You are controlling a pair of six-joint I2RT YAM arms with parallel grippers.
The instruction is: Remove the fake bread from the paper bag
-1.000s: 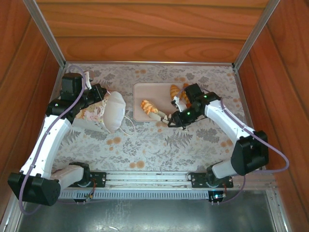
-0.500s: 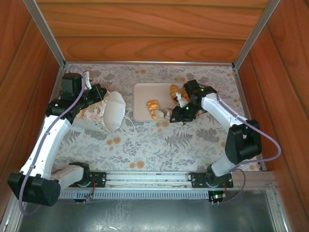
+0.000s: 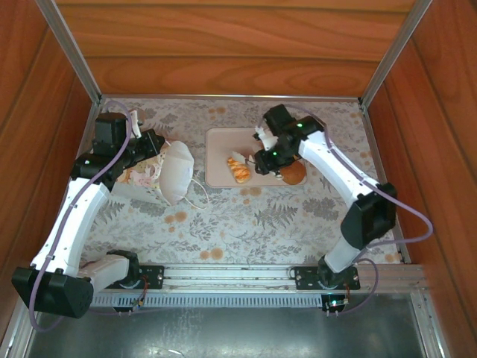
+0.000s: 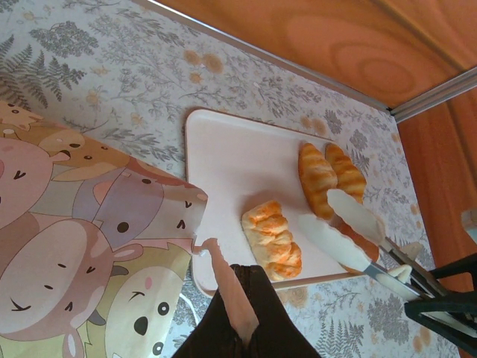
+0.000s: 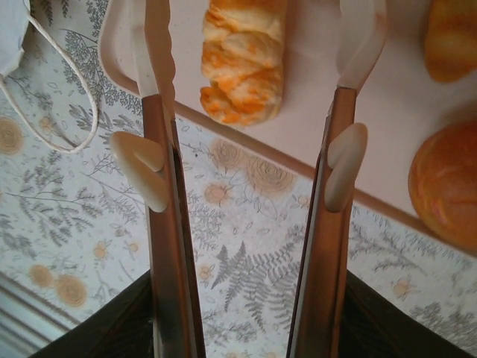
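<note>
1. Right hand (image 5: 250, 30) is open and holds nothing. Its 2 long fingers (image 5: 153, 52) stand apart over the near edge of the tray (image 5: 313, 97), either side of the twisted croissant (image 5: 242, 56) but touching neither it nor the tray.
2. That croissant lies flat on the tray and free of any grip, so I count it as out of the bag.
3. Another 2 croissants (image 4: 317, 175) lie side by side at the tray's far right. A round bun (image 3: 293, 173) sits at its near right corner, just beside the right hand.
4. Paper bag (image 3: 168, 171) lies on its side on the table (image 3: 223, 224), left of the tray and apart from it. A cord handle (image 3: 197, 192) trails toward the tray.
5. Left hand (image 3: 151, 146) is closed on the bag's printed edge. It is likely pinned there so the bag stays put and reachable while the other arm fetches.
6. I cannot tell whether any bread is left inside the bag.
7. The tray probably serves as the drop spot, near enough to the bag for short trips.
</note>
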